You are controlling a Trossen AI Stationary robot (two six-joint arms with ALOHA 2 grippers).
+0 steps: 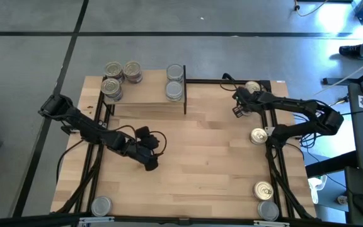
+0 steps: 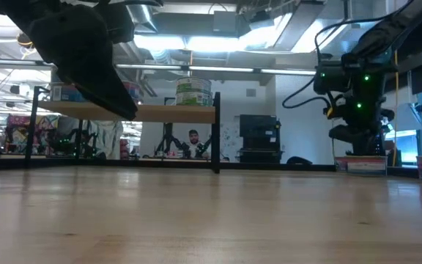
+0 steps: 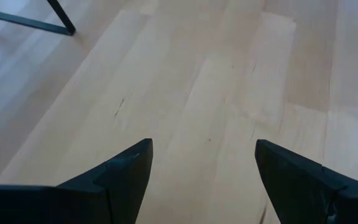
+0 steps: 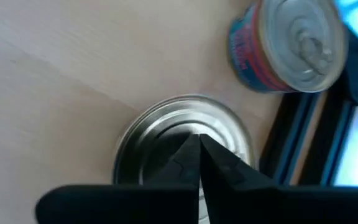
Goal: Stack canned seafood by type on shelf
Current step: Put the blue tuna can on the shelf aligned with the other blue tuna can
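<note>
I cannot read any text here. The tin (image 4: 289,46) near the table frame has a red and blue label, and the right tins (image 2: 193,92) on the shelf (image 2: 167,112) have green and white labels, but the words on them are too blurred.

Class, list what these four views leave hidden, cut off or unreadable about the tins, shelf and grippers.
- Tin labels on the shelf: high view, too small to read.
- Left shelf tins: low view, left arm covers them.
- Silver tin: right wrist view, shut right gripper covers its near side; contact cannot be told.
- Bottom corner tins: high view, only their tops show.
</note>
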